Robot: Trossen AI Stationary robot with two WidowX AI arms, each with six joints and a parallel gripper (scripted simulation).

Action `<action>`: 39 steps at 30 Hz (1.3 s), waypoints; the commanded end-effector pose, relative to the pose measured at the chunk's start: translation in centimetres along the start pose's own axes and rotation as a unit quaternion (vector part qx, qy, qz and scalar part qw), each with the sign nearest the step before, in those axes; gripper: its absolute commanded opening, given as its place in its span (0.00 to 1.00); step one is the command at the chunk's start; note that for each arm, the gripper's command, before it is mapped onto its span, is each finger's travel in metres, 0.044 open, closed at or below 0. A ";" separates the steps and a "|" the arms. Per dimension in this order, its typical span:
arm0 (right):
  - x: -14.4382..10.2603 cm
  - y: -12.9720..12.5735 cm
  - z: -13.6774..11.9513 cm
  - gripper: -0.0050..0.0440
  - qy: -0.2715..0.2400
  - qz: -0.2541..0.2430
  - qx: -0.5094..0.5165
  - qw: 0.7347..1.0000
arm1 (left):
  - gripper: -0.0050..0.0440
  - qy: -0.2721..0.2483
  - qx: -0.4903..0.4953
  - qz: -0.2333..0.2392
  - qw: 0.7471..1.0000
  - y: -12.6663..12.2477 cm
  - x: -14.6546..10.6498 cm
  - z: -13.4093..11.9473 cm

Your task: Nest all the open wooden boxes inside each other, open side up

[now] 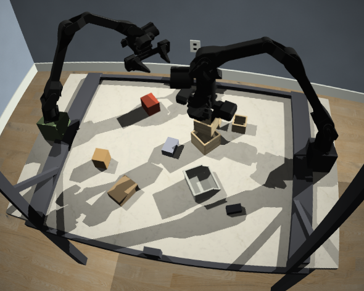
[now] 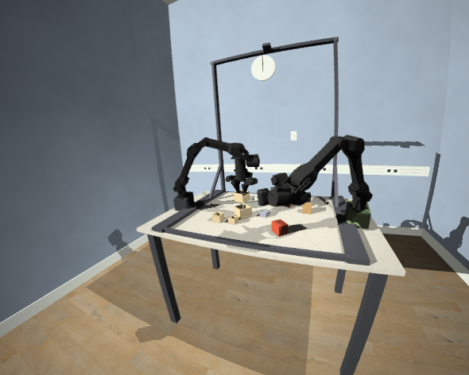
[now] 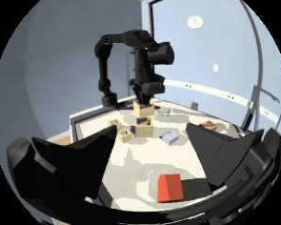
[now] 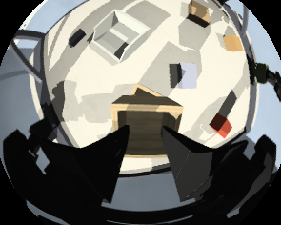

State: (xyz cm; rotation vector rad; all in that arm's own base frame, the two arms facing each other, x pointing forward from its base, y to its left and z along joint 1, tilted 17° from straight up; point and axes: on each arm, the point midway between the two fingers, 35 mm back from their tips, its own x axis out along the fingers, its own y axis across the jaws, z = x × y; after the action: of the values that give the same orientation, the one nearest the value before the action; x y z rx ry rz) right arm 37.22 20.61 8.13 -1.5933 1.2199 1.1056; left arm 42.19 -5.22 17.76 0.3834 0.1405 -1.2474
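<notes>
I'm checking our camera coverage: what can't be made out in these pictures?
- Contact between the right hand and the raised box: right wrist view, dark fingers obscure it.
- Most of the lower wooden box's inside: right wrist view, raised box blocks it.
- Smallest wooden box: top view, right hand and raised box hide it.
- Clock time: left wrist view, too small.

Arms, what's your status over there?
Right gripper holding a wooden box above another. Left gripper open. Nesting unfinished; smaller boxes still outside.
</notes>
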 end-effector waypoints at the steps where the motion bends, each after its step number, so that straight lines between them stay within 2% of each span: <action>1: -1.5 -0.5 0.0 0.64 -0.007 -0.020 -0.060 0.998 | 0.92 -0.001 0.014 0.004 1.000 0.4 -0.3 0.8; 7: -1.5 -0.5 -0.1 0.64 -0.004 -0.021 -0.164 0.986 | 0.92 -0.001 0.014 0.004 1.000 0.4 -0.3 0.8; 13: -1.5 -0.5 -0.1 0.64 -0.002 -0.021 -0.266 0.964 | 0.92 -0.001 0.014 0.004 1.000 0.4 -0.3 0.8; 15: -1.5 -0.5 -0.1 0.64 -0.002 -0.021 -0.266 0.964 | 0.92 -0.001 0.014 0.004 1.000 0.4 -0.3 0.8; 22: -1.5 -0.5 -0.1 0.64 0.000 -0.021 -0.381 0.924 | 0.92 -0.001 0.014 0.004 1.000 0.4 -0.3 0.8; 30: -1.5 -0.5 -0.1 0.64 0.003 -0.021 -0.503 0.864 | 0.92 -0.001 0.014 0.004 1.000 0.4 -0.3 0.8; 36: -1.7 -0.7 0.0 0.64 0.004 -0.024 -0.529 0.848 | 0.92 -0.001 0.014 0.004 1.000 0.4 -0.3 0.8; 39: -1.4 -0.5 -0.1 0.64 0.003 -0.020 -0.528 0.849 | 0.92 -0.001 0.014 0.004 1.000 0.4 -0.3 0.8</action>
State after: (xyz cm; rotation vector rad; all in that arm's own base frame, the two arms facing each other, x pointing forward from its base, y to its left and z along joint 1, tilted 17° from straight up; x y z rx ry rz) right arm 37.35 20.71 8.40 -2.3463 0.5659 1.9358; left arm 42.19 -5.22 17.76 0.3834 0.1405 -1.2475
